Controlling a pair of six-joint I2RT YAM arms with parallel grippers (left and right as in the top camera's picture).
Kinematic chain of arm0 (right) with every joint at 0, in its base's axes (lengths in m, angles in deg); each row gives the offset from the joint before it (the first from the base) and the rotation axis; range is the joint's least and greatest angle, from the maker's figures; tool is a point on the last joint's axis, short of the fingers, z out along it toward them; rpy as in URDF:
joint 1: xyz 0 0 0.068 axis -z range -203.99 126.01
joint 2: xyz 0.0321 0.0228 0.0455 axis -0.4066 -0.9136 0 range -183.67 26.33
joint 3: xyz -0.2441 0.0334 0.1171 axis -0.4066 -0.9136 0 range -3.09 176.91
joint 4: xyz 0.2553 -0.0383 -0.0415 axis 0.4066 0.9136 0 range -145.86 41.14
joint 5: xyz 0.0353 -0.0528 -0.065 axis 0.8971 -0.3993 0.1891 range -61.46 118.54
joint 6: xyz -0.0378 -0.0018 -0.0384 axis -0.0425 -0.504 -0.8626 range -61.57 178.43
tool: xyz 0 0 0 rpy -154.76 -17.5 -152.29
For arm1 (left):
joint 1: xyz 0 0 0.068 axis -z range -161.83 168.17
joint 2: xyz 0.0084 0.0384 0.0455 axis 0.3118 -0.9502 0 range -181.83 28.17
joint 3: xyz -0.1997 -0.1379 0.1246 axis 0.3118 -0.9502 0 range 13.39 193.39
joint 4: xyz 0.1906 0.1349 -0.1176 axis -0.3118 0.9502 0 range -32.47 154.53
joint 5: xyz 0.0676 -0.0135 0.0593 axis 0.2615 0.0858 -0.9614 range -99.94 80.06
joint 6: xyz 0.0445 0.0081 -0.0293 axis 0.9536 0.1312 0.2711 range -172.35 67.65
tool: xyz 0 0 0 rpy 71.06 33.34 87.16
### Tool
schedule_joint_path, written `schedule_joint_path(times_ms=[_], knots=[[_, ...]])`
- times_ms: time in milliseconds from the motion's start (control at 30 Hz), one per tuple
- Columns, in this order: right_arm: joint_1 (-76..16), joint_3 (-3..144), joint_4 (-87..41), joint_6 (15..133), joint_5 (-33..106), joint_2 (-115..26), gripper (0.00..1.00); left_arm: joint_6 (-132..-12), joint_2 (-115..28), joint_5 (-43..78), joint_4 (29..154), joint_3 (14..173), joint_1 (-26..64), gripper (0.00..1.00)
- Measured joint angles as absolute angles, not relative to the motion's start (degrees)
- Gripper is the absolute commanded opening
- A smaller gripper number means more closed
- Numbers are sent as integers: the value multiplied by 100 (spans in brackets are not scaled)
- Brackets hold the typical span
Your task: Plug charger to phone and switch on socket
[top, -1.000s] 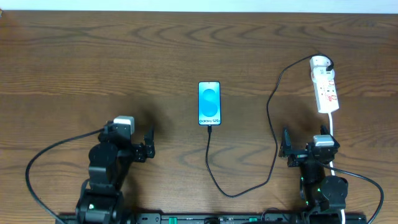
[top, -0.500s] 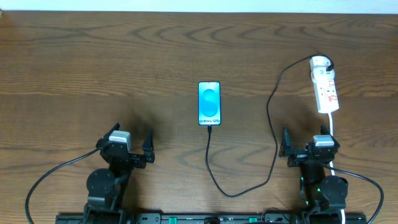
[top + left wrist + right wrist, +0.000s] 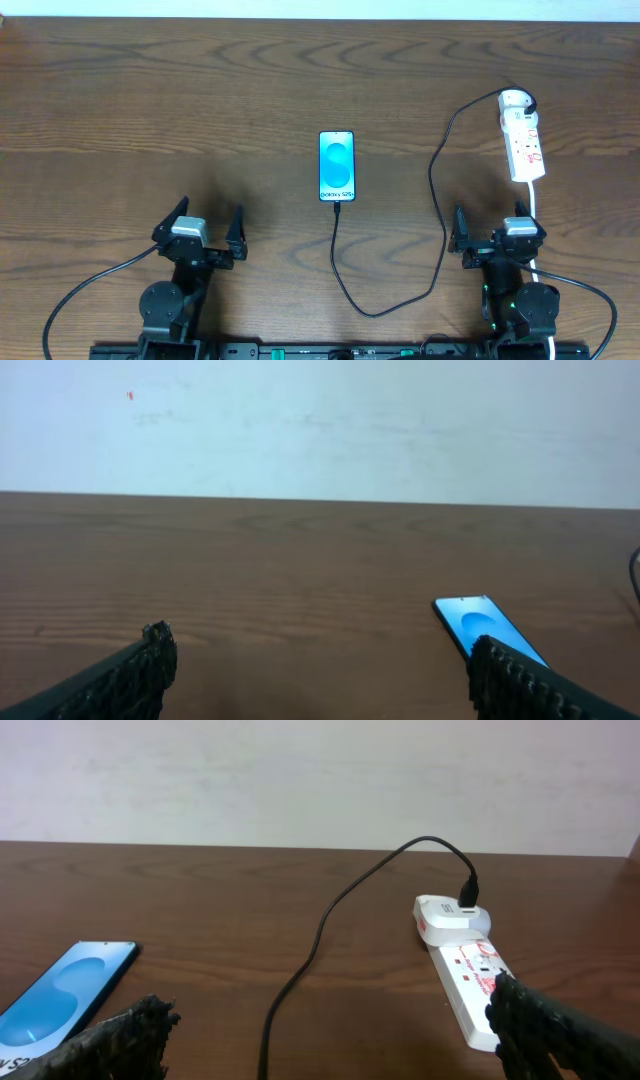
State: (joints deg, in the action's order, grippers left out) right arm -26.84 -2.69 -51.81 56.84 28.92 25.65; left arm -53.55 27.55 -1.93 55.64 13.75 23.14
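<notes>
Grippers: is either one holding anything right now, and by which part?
Nothing is held. The left gripper and right gripper are both open and empty; the charger lies untouched, clear of both.

Phone (image 3: 478, 622) seemingly well away from wide-parted jaws
</notes>
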Motion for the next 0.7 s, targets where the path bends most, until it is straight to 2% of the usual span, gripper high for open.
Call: schedule_joint_path(times_ms=[233, 700], knots=[[-2684, -269, -5181, 5684, 2892, 2565, 99, -5333, 2759, -324, 5835, 1405, 2012, 95], [-2684, -269, -5181, 5684, 2892, 2565, 99, -5252, 2759, -606, 5903, 1434, 2008, 95]])
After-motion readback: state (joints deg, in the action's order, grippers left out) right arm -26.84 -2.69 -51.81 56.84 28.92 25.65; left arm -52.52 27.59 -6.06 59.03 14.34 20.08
